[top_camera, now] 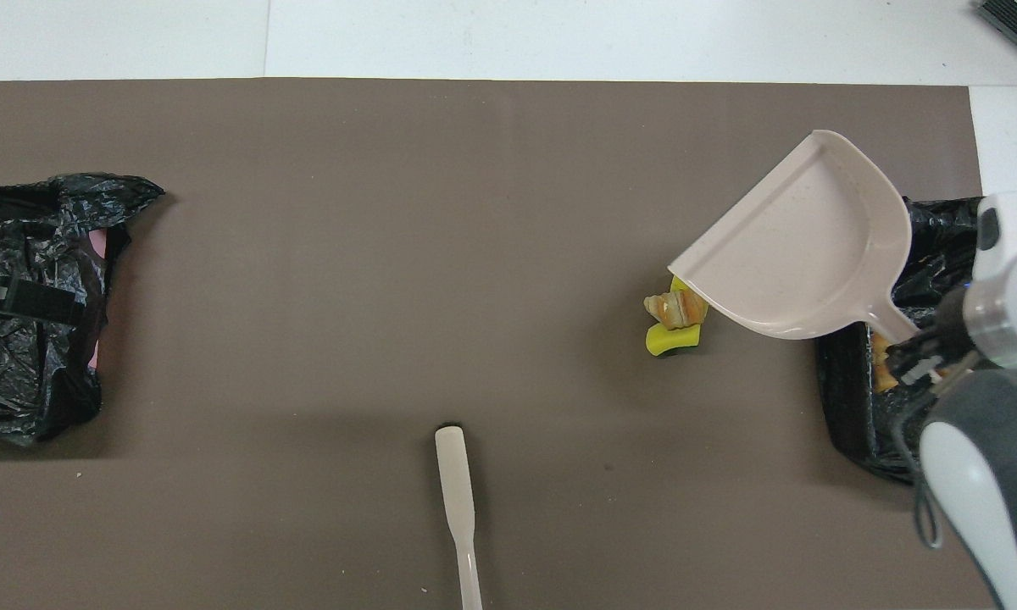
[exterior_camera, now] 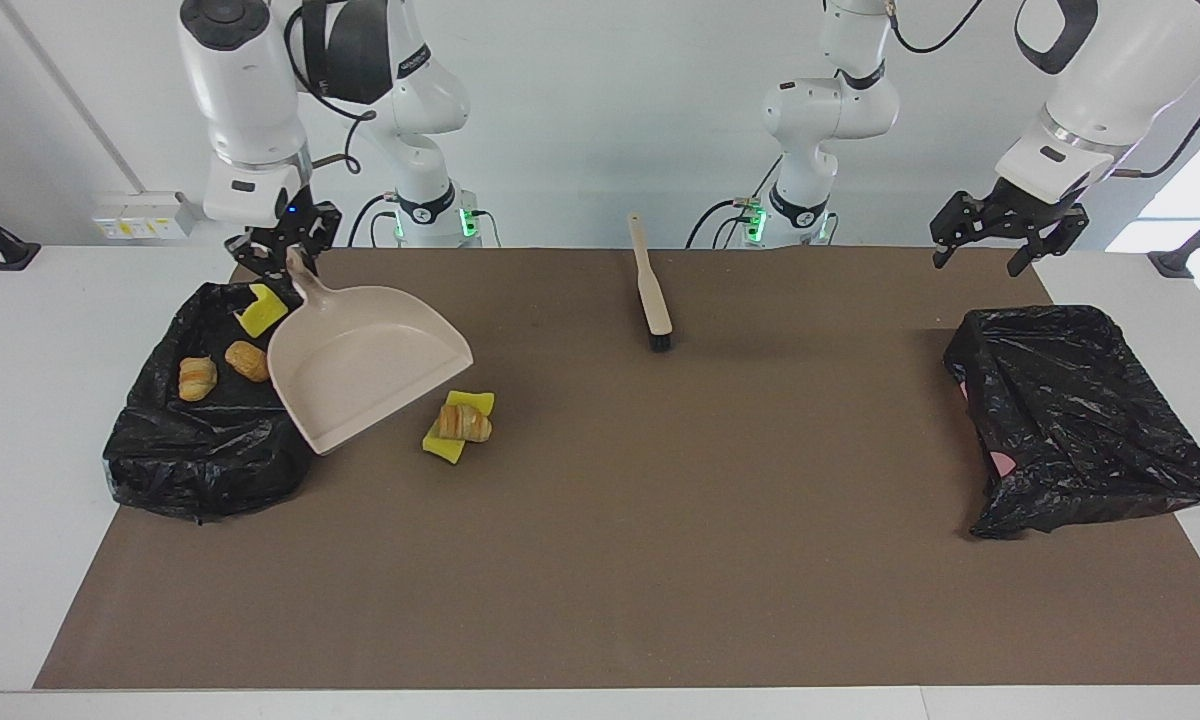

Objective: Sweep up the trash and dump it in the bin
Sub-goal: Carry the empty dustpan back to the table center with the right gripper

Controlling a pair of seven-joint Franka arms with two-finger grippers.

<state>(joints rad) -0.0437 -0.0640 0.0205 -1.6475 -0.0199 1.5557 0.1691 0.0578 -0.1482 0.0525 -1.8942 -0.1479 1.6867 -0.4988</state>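
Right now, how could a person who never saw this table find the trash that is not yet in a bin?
Start at the black-lined bin at the right arm's end of the brown mat. Beside it, toward the middle, the right gripper holds a beige dustpan. At the pan's open edge lies the small pile: a golden pastry on yellow sponge pieces, the only trash on the bare mat.

Trash [exterior_camera: 458,423] – bread, yellow sponges – heaped on brown mat [exterior_camera: 660,520].

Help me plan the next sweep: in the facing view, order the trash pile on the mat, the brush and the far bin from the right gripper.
1. Trash pile, beside the dustpan held by the right gripper.
2. Brush, mid-table.
3. Bin, left arm's end.
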